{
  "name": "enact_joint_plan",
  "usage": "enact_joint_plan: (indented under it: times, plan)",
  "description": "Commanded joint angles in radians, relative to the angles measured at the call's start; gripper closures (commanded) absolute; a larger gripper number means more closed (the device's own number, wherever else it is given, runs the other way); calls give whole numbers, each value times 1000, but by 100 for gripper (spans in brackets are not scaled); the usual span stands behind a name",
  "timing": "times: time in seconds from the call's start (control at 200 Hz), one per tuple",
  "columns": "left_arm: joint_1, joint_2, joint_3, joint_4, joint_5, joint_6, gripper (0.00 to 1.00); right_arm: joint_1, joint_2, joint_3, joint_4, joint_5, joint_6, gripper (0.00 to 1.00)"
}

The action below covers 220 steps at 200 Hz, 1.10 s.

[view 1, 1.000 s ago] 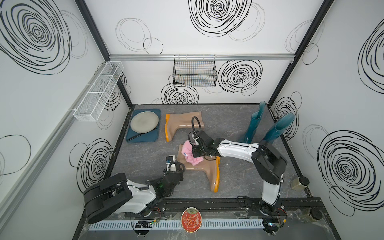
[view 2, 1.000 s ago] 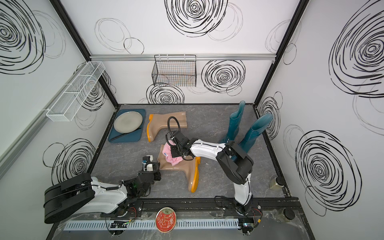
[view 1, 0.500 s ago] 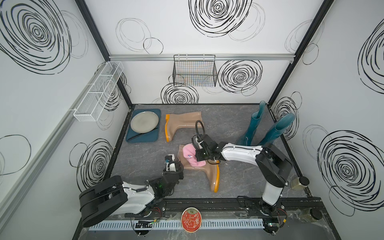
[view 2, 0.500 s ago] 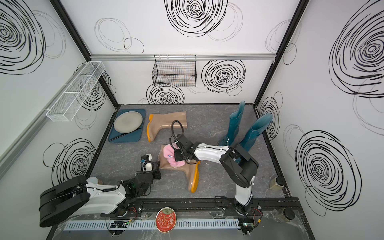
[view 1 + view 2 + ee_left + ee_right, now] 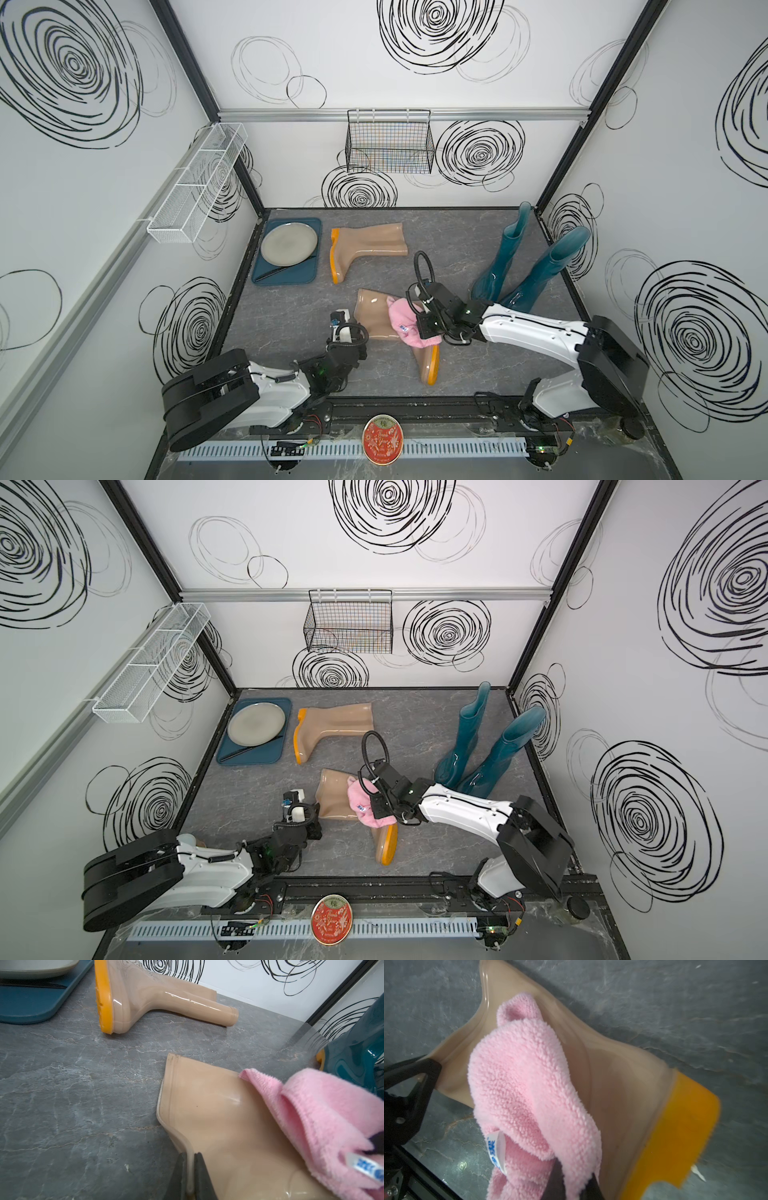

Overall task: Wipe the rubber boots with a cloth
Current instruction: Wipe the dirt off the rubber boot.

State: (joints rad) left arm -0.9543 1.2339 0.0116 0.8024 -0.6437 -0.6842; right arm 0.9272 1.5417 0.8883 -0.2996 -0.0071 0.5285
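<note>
The right gripper (image 5: 574,1185), clamped on the pink terry cloth (image 5: 406,326), now sits farther down the lying tan boot (image 5: 371,318) than a second ago. The cloth trails from its fingers, back toward the boot's shaft. The left gripper (image 5: 190,1173) stays pinched on the shaft's rim. This stroke looks nearly spent. The other tan boot (image 5: 370,243) and the teal boots (image 5: 503,257) stand well beyond both grippers.

Cloth (image 5: 405,326) on nr boot (image 5: 372,316), plate (image 5: 289,243) on tray (image 5: 286,276).
</note>
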Motion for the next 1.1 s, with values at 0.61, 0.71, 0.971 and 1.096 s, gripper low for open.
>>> enact_joint_plan:
  times: [0.61, 0.71, 0.971, 1.096]
  plan:
    - [0, -104, -76, -1, -27, -17, 100, 80, 136, 113, 118, -82, 95, 100]
    - [-1, -103, -75, 4, -23, -17, 100, 79, 13, 23, 32, -9, 106, 100]
    - [0, -80, -65, 18, -16, -14, 100, 134, 169, 132, 163, -206, 123, 100]
    - [0, -89, -67, 5, -23, -11, 100, 171, 363, 369, 103, -212, 67, 100]
